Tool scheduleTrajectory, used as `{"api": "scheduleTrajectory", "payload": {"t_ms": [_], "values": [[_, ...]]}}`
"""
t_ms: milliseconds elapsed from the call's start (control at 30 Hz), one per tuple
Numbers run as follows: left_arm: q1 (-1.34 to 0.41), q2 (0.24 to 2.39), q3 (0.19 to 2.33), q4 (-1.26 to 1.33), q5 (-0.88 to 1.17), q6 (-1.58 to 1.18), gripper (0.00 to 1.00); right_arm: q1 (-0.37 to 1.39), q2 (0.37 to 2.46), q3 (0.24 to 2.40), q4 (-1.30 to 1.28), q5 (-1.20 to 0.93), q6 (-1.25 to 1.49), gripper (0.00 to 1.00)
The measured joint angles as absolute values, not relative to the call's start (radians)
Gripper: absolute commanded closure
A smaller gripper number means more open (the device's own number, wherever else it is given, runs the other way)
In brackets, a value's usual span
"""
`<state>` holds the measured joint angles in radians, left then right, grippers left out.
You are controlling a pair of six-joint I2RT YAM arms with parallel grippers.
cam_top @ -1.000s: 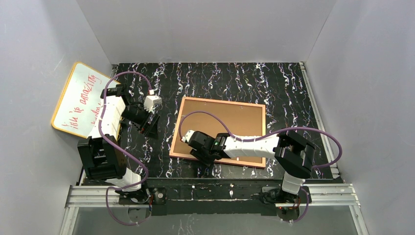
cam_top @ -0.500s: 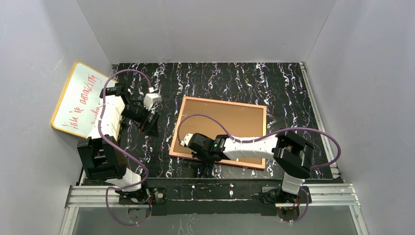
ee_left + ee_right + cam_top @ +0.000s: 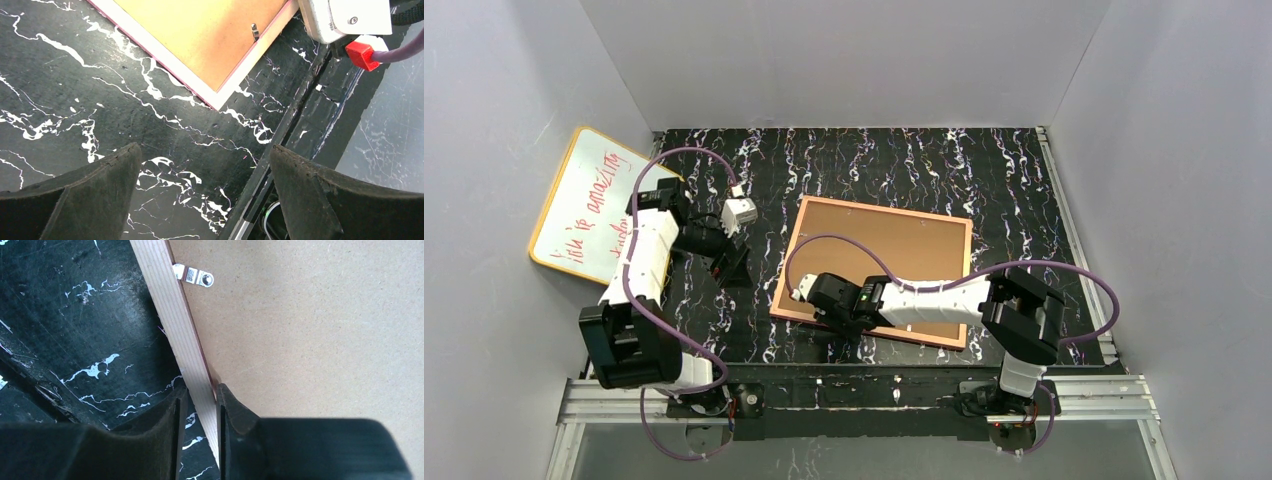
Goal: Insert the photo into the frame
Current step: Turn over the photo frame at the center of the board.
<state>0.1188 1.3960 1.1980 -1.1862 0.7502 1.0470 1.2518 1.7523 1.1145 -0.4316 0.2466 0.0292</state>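
Note:
The frame (image 3: 894,245) lies face down on the black marbled table, showing its orange-tan back inside a thin pink rim. My right gripper (image 3: 809,300) is on its near edge, left of the middle. In the right wrist view the pale rim (image 3: 172,320) runs between the two fingers, which close on it from both sides at the right gripper (image 3: 198,415). My left gripper (image 3: 734,262) hangs open over bare table left of the frame; its wrist view shows the frame's corner (image 3: 200,40) ahead of the wide-apart left gripper (image 3: 205,195). The photo is out of view.
A yellow-rimmed whiteboard (image 3: 584,205) with red writing leans at the far left by the wall. A small metal turn clip (image 3: 194,276) sits on the frame's back near the rim. The table's near edge rail (image 3: 300,125) runs close to the left gripper. Grey walls enclose the table.
The frame has swung slightly, its far right corner moving right, with the right gripper on its near edge, left of the middle. The left arm has drawn back a little toward the near side, still open.

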Motion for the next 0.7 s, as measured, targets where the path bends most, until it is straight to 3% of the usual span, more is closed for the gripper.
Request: {"api": "scheduleTrajectory", "payload": {"t_ms": [100, 200, 267, 700], "values": [[0.119, 1.414, 1.198, -1.195, 0.753, 1.079, 0.02, 1.252, 1.755, 1.114, -0.429, 0.242, 0.023, 0.76], [0.119, 1.404, 1.183, -1.196, 0.757, 1.127, 0.02, 1.252, 1.755, 1.114, -0.428, 0.241, 0.013, 0.93], [0.119, 1.381, 1.143, -1.185, 0.757, 1.168, 0.02, 1.253, 1.756, 1.115, -0.428, 0.241, 0.007, 0.98], [0.119, 0.981, 0.866, -1.050, 0.784, 1.588, 0.06, 1.201, 1.726, 1.232, -0.477, 0.178, -0.018, 0.99]]}}
